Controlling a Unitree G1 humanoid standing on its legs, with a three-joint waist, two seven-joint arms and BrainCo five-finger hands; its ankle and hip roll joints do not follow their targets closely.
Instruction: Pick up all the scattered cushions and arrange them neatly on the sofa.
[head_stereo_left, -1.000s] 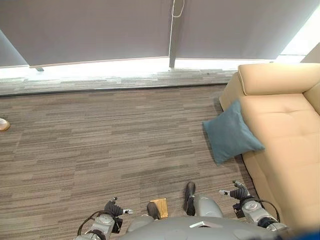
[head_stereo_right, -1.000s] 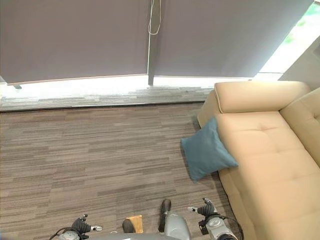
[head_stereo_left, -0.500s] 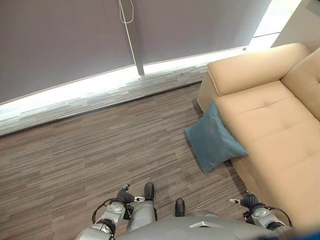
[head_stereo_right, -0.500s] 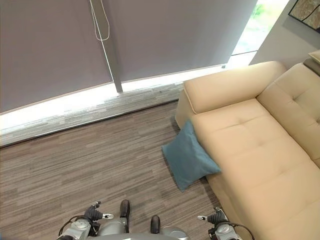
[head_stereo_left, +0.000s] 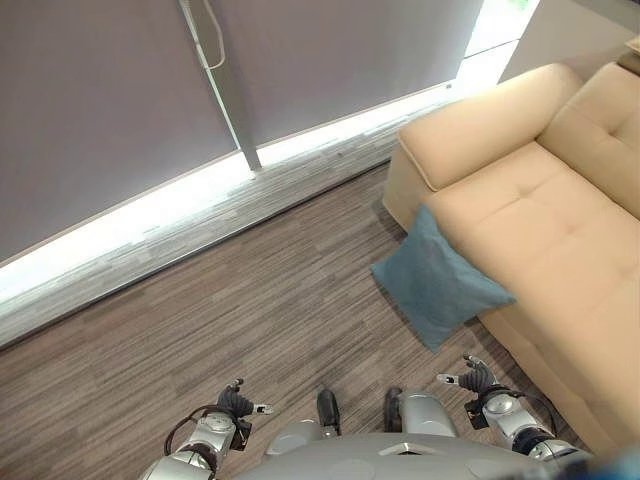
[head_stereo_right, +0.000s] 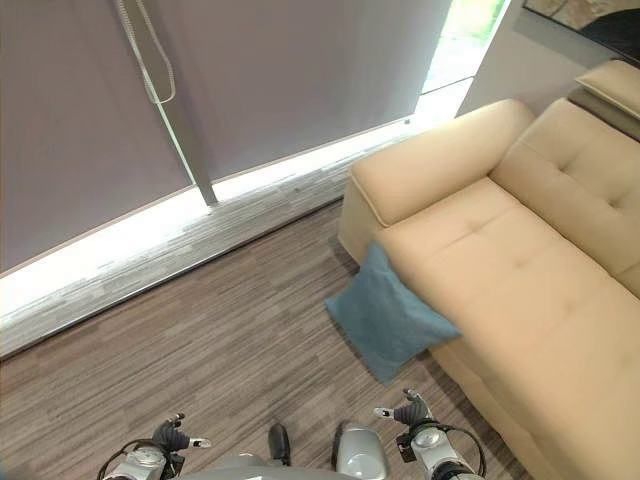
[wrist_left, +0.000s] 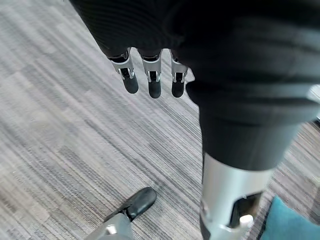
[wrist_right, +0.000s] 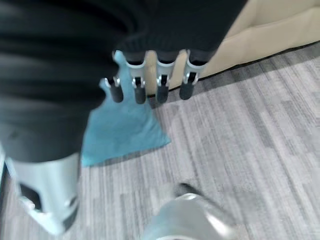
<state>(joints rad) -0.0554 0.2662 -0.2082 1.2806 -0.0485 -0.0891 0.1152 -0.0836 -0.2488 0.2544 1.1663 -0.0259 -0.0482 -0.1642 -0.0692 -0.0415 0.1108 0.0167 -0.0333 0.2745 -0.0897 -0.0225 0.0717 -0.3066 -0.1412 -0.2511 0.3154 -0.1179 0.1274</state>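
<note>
Camera view is swinging right compared with a second ago: the sofa (head_stereo_right: 520, 270) is now taking up far more of the frame, backrest and armrest both showing, so the robot is evidently turning toward it. The things themselves are not shifting.

Blue cushion (head_stereo_left: 440, 282) is lying on the wood-look floor (head_stereo_left: 230, 300), one corner propped against the sofa's front edge near the armrest, the rest on the floor. No other cushion is showing on floor or seat.

Left hand (head_stereo_left: 238, 403) is hanging low at the robot's side, fingers (wrist_left: 151, 80) straight and relaxed, holding nothing. Right hand (head_stereo_left: 475, 379) is hanging likewise, fingers (wrist_right: 161, 85) extended and empty, with the cushion lying on the floor beyond them; how near it is, is hard to judge from this angle, probably not within reach.

Judgement: the turn is lining the robot up on the cushion. Approach is under way, pickup not begun. Next move likely calls for stepping closer and bending before either hand can reach.
</note>
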